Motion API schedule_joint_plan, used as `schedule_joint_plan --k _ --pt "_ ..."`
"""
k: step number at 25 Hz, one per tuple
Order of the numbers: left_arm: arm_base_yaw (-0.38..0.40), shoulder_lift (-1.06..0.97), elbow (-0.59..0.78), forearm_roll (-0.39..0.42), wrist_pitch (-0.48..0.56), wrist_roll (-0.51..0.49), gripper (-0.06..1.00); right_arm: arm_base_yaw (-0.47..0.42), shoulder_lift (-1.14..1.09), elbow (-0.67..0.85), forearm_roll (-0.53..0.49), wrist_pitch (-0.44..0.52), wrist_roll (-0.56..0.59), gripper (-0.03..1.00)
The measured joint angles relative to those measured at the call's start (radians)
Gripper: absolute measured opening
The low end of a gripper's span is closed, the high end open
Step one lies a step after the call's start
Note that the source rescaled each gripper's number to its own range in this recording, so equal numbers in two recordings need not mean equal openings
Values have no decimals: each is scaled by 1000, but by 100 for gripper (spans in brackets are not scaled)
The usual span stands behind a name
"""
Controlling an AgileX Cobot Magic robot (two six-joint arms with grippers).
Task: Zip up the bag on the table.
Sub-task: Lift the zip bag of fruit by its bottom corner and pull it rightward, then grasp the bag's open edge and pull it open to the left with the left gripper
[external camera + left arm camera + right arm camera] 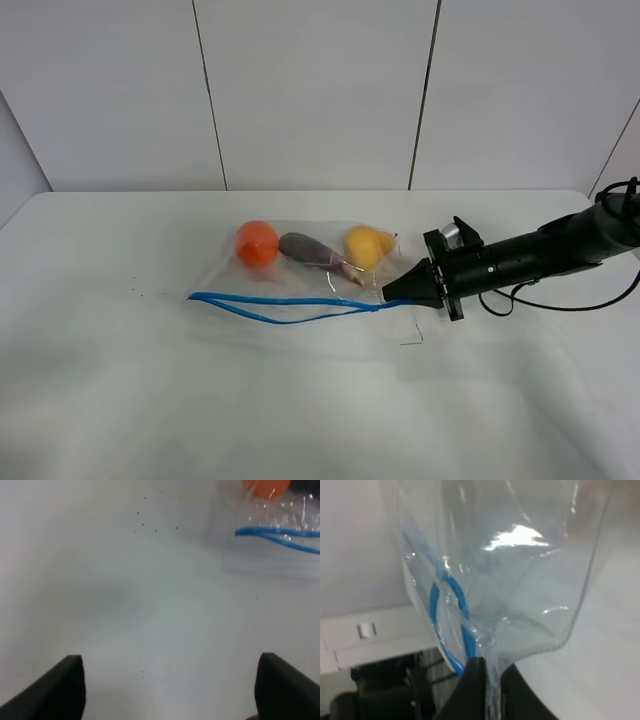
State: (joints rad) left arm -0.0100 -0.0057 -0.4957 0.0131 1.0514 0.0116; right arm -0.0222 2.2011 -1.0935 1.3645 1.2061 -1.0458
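Observation:
The clear bag [300,270] lies on the white table [150,400]. An orange [257,243], a purple eggplant [310,250] and a yellow pear [366,245] show through it. Its blue zip strip [290,302] runs along the near edge, and its two lines gape apart in the middle. My right gripper [392,293] is shut on the bag's right end at the strip. The right wrist view shows the plastic [520,580] and strip [452,595] pinched between the fingers [470,690]. My left gripper [170,685] is open and empty over bare table. The bag's left corner [285,515] lies ahead of it.
The right arm [540,255] with its cable stretches in from the right edge of the table. Small dark specks [135,293] lie on the table left of the bag. White wall panels [320,90] stand behind the table. The left arm does not show in the exterior view.

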Motion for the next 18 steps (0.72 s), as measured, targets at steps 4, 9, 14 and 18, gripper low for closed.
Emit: schedule_joint_plan --k 4,9,14,18 --pt "0 0 0 0 0 0 88 0 -65 1 38 0 34 0" --pt "0 0 0 0 0 0 88 0 -95 1 42 0 84 0" --pt "0 0 0 0 0 0 88 41 -95 1 43 0 116 0" --pt "0 0 0 0 0 0 88 79 -95 1 64 0 119 0"
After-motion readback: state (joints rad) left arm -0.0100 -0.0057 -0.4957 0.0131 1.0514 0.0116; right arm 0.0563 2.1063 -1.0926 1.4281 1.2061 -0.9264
